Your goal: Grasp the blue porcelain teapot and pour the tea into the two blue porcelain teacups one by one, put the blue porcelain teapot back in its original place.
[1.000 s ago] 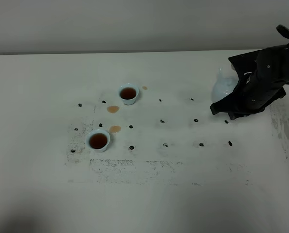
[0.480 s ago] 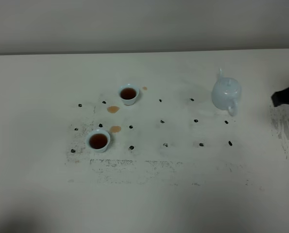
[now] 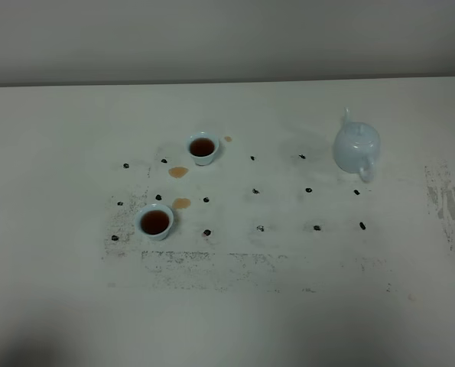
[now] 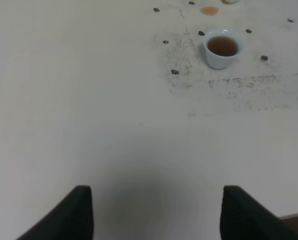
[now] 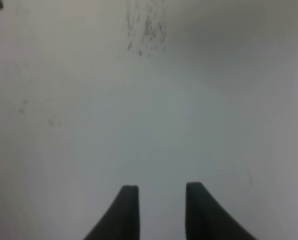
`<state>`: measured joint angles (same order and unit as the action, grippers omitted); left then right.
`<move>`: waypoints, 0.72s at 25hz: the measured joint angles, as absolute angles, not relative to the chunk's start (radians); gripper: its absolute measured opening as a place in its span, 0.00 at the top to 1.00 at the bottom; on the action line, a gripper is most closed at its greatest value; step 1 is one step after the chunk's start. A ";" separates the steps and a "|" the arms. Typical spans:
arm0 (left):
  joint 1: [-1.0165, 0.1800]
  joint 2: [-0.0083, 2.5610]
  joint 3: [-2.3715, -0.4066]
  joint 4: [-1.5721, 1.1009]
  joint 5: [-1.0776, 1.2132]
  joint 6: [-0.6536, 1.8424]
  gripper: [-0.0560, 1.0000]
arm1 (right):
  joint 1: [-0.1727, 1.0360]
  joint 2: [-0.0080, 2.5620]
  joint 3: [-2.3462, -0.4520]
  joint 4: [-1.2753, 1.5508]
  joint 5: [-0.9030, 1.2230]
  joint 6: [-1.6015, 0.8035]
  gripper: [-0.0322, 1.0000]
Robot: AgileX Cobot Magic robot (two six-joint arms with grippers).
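Observation:
The blue porcelain teapot (image 3: 357, 147) stands upright on the right of the white table, with no gripper touching it. Both blue porcelain teacups hold dark tea: one at the back (image 3: 203, 147), one nearer the front (image 3: 155, 222). The nearer teacup (image 4: 222, 48) also shows in the left wrist view, far beyond my left gripper (image 4: 156, 212), whose fingers stand wide apart and empty. In the right wrist view my right gripper (image 5: 161, 210) hangs over bare table, a narrow gap between its fingers and nothing in it. Neither arm appears in the exterior view.
Two small brown tea spills (image 3: 179, 172) (image 3: 181, 203) lie between the cups. Several small dark marker spots (image 3: 255, 190) dot the table's middle, and scuffed grey patches (image 3: 445, 200) mark its right side. The table's back edge meets a wall.
My right arm has let go of the teapot and drawn away to the right, out of the exterior view. The teapot stays standing where it was set; the cups have not moved.

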<state>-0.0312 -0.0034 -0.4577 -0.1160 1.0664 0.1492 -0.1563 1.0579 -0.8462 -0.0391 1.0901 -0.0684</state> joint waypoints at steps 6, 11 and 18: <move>-0.031 -0.003 -0.458 -0.116 1.066 0.149 0.41 | -0.156 0.743 -0.640 0.000 1.096 -0.068 0.72; -0.031 -0.003 -0.458 -0.116 1.066 0.149 0.41 | -0.156 0.502 -0.565 0.040 1.124 -0.068 0.72; -0.031 -0.003 -0.458 -0.116 1.066 0.149 0.41 | -0.156 0.249 -0.548 0.101 1.148 -0.121 0.72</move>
